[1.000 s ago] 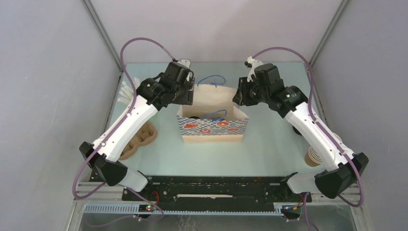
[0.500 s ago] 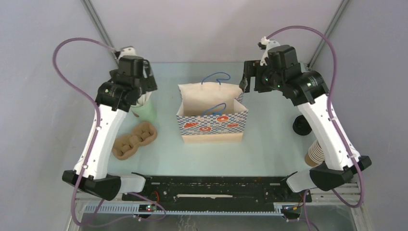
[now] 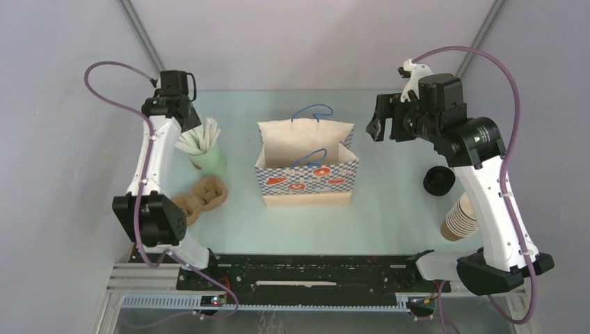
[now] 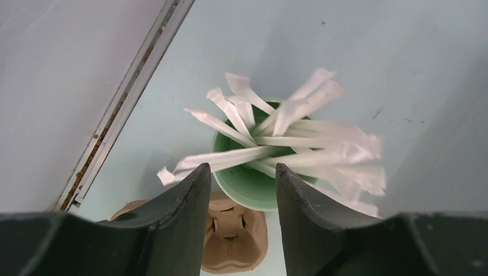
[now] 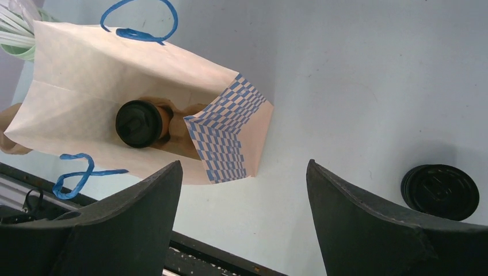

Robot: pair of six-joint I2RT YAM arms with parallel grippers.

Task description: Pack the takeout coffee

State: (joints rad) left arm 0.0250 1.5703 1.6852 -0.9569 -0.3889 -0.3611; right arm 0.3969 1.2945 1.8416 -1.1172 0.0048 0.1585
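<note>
The takeout coffee (image 5: 139, 123), a tan cup with a black lid, stands inside the open checkered paper bag (image 5: 115, 80). In the top view the bag (image 3: 306, 167) stands mid-table and the cup does not show. My right gripper (image 5: 243, 164) is open and empty, high above the table to the right of the bag; it also shows in the top view (image 3: 376, 129). My left gripper (image 4: 241, 168) is open and empty, hovering above the pale green cup of white sticks (image 4: 253, 184) at the far left.
The green cup (image 3: 206, 154) stands left of the bag, with a brown cardboard cup carrier (image 3: 198, 200) in front of it. A stack of black lids (image 3: 439, 180) and a stack of lidless tan cups (image 3: 460, 219) sit at the right.
Both grippers have drawn away from the bag's mouth. The left arm swung out to the far left, the right arm rose and moved right. The bag has stayed put.
</note>
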